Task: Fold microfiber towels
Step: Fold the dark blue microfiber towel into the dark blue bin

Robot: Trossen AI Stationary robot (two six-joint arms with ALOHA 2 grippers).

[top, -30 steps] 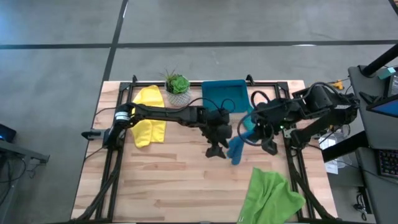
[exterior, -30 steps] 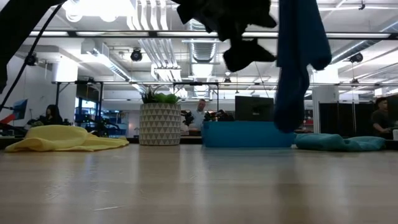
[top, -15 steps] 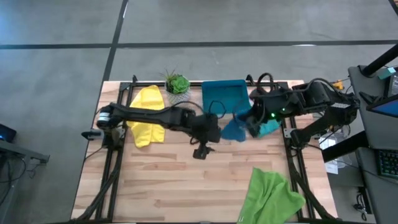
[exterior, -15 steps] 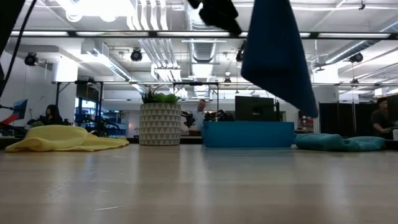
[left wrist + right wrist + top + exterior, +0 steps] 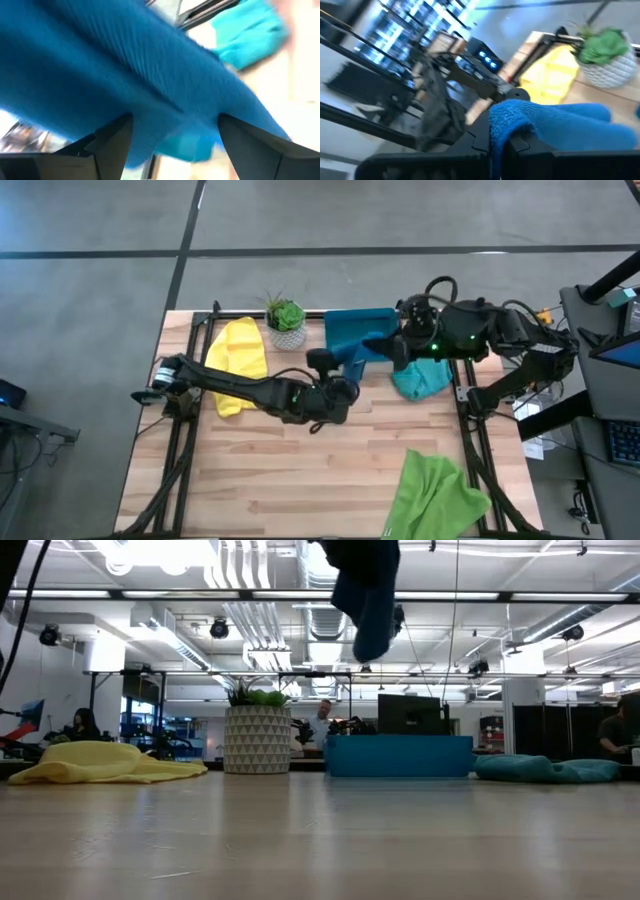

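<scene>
The blue towel [image 5: 366, 352] hangs high over the table's far middle, in front of the tray, with my right gripper [image 5: 402, 348] shut on it. In the low view only its lower end [image 5: 368, 610] shows at the top. My left gripper [image 5: 338, 380] is open just beneath it, and the cloth [image 5: 150, 85] spreads right in front of its two fingers. The teal towel [image 5: 420, 380] lies bunched at the far right, the yellow towel [image 5: 240, 360] at the far left, and the green towel [image 5: 435, 495] over the near right edge. My right gripper pinches a bunched edge of the blue towel [image 5: 520, 117] between its two fingers, coming roughly level from the table's right side. The cloth is lifted clear of the table and trails away from the fingers toward the left. Whether my left gripper touches the towel, I cannot tell.
A teal-blue plastic tray [image 5: 352, 323] stands at the far edge behind the towel, and a potted plant [image 5: 287, 320] to its left. The wood in the table's middle and near left is bare. People sit in the room beyond the table.
My right gripper has risen and drawn back toward the far edge, rolling as it went. The blue towel, which hung long and low, is now pulled high and stretched leftward. My left gripper has tipped from pointing down to nearly level and has risen under the towel.
</scene>
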